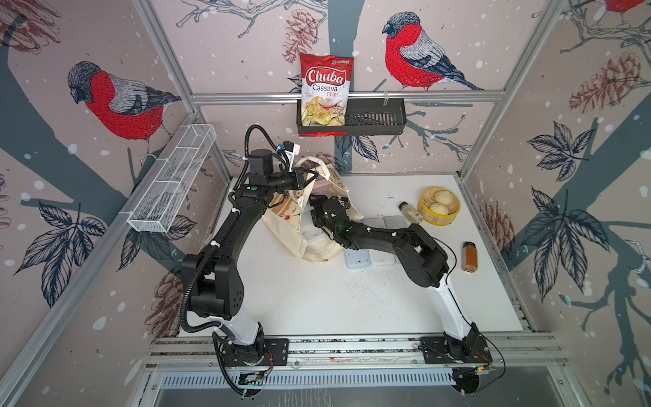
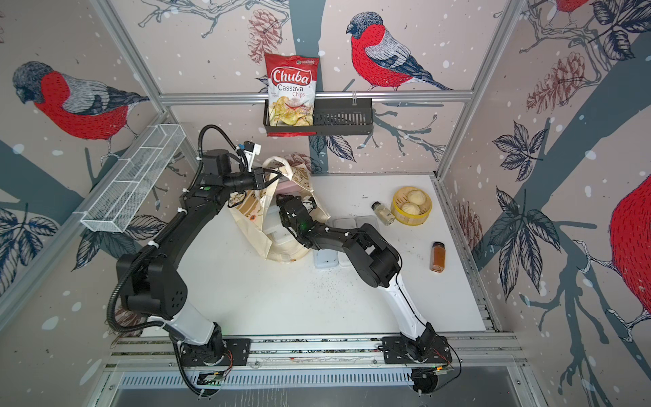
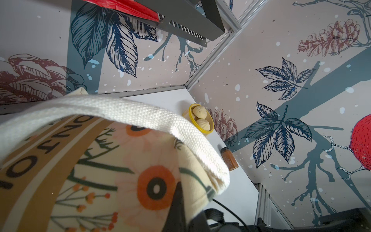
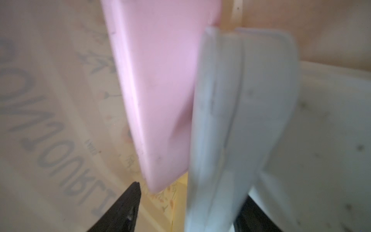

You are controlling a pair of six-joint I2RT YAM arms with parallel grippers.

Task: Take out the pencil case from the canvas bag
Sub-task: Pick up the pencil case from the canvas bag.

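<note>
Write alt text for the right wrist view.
Blurred close-up inside the cream canvas bag: a flat pink case sits against pale grey-white flat cases. One black end effector fingertip shows near the pink case's corner, with mirrored lettering showing through the fabric behind.

**Objects outside the task, seen from above.** A red-and-white Chuba Cassava Chips bag (image 1: 326,88) stands upright in the left end of a black slotted basket (image 1: 377,121) hung on the rear frame rail. A white wire-mesh trough (image 1: 172,179), divided into compartments, is fixed to the left wall.

On the white table (image 1: 317,303):
- a yellow-rimmed steamer basket (image 1: 428,215) holding two pale buns (image 1: 444,195), near the far right corner
- a clear jar (image 1: 410,211) lying tilted just beside the steamer basket
- an orange-filled, black-capped jar (image 1: 470,256) lying near the right edge
- pale shallow containers (image 1: 357,260) side by side, partly hidden
- scattered dark specks (image 1: 352,285)

The walls carry a bullfinch-and-pinecone print.
</note>
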